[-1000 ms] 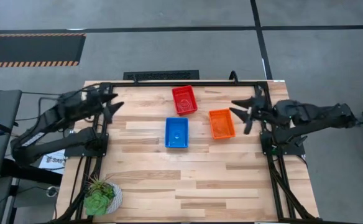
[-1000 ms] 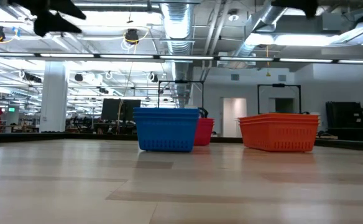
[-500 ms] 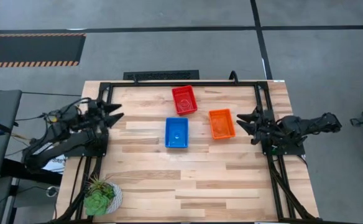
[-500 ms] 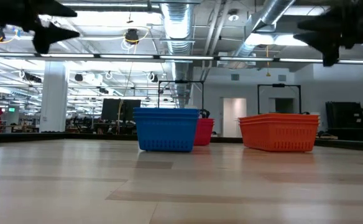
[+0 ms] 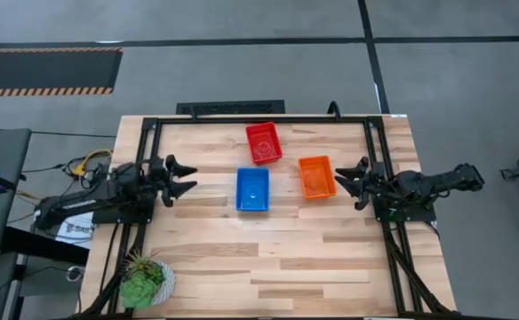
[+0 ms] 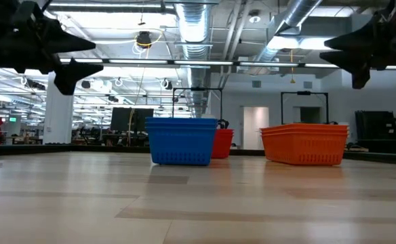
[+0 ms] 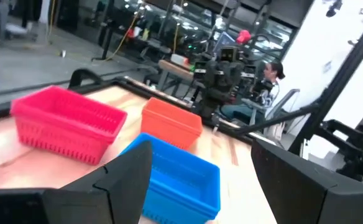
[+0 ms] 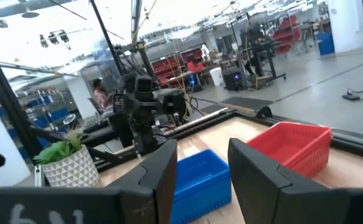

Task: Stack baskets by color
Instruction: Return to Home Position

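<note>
Three baskets stand on their bottoms on the wooden table: a red one (image 5: 263, 142) at the far middle, a blue one (image 5: 252, 189) at the centre and an orange one (image 5: 316, 176) to its right. In the low view the blue basket (image 6: 181, 141) and the orange basket (image 6: 303, 144) show layered rims, with the red basket (image 6: 222, 143) behind. My left gripper (image 5: 191, 178) hovers open, level, left of the blue basket. My right gripper (image 5: 343, 174) hovers open, level, just right of the orange basket. Both are above the table and hold nothing.
A green potted plant (image 5: 144, 283) stands at the near left corner. Black frame rails (image 5: 148, 133) run along the table's left, right and far edges. Bare wood (image 5: 268, 258) spans the near half. A seated person (image 7: 272, 79) shows beyond the table.
Both arms have come down from high above. My left gripper has sunk and moved toward the near edge, levelling out. My right gripper has sunk and levelled beside the orange basket. The baskets have not moved.
</note>
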Controlling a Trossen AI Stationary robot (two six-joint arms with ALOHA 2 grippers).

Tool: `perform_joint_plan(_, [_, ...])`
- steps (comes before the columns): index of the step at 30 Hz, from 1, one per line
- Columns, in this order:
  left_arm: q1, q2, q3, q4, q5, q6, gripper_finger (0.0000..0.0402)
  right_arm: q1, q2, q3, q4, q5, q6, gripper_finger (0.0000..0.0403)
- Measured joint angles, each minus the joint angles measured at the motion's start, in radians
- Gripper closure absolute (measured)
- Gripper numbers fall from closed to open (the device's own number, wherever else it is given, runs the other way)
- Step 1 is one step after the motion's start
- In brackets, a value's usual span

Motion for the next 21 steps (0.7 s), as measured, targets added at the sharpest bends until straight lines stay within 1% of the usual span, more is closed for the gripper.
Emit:
perform_joint_plan(6, [-0.158,0.006,0.003,0.0,-0.15,0.042,0.0139,-0.002,0.004,0.0,-0.041,0.017,0.003,0.0235])
perform_joint_plan(8, [-0.201,0.007,0.003,-0.013,-0.205,0.041,0.0139,-0.002,0.003,-0.001,-0.068,0.021,0.0,0.0234])
perform_joint_plan(10, [-0.232,0.006,0.003,-0.005,-0.238,0.055,0.0139,-0.002,0.004,-0.001,-0.089,0.048,0.002,0.0234])
perform_joint_plan(14, [-0.253,0.006,0.003,0.003,-0.242,0.083,0.0139,-0.011,0.027,-0.001,-0.092,0.082,-0.058,0.0236])
perform_joint_plan(21, [-0.252,0.006,0.004,-0.041,-0.171,0.111,0.0139,-0.048,0.072,-0.002,-0.099,0.044,-0.117,0.0237])
